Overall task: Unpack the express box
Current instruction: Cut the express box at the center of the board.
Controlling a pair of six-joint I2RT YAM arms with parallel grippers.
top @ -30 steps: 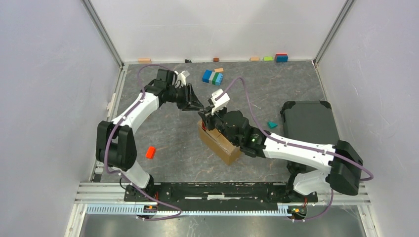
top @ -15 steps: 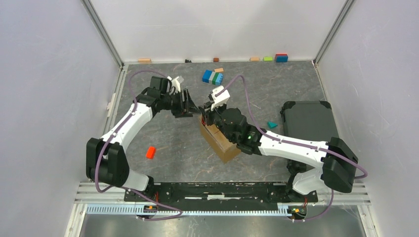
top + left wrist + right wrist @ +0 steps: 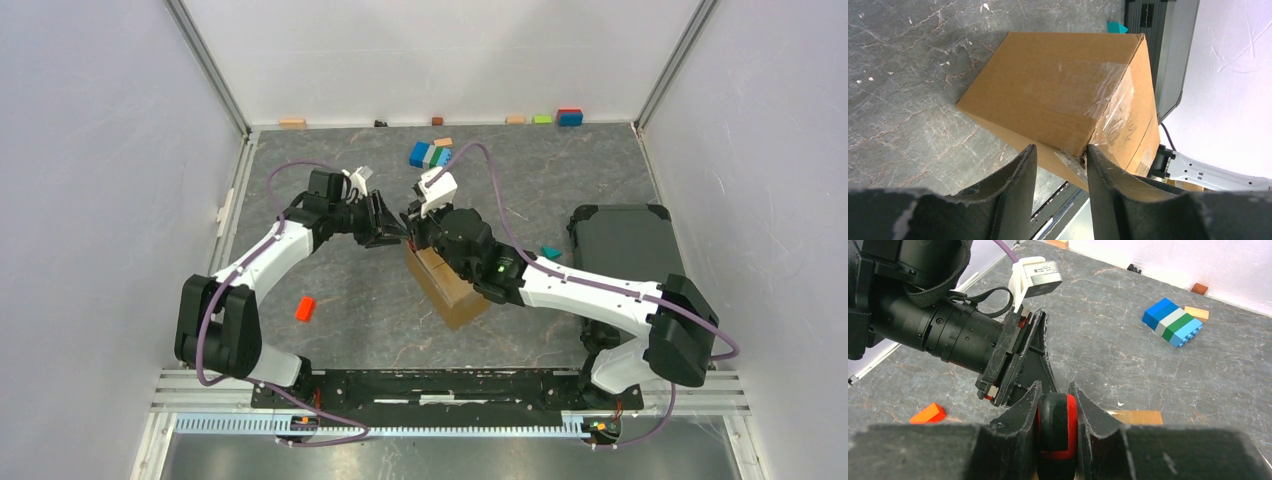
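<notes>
Express box (image 3: 1058, 85): brown carton, taped shut. Left gripper (image 3: 1058, 150) held at its corner, jaws half apart. Right gripper (image 3: 1054, 388) clamped on black-red roller (image 3: 1057, 430) above box.

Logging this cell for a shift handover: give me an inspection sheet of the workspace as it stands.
Surface: grey marbled tabletop.
Job's things: express box, taped shut, centre.
Clutter: orange block, blue-green block cluster, teal block, black case, small blocks by far wall.
Grippers: left gripper open astride box corner; right gripper shut on black-and-red round piece.
Cables: purple cable along each arm.
Surroundings: white walls, metal frame.
</notes>
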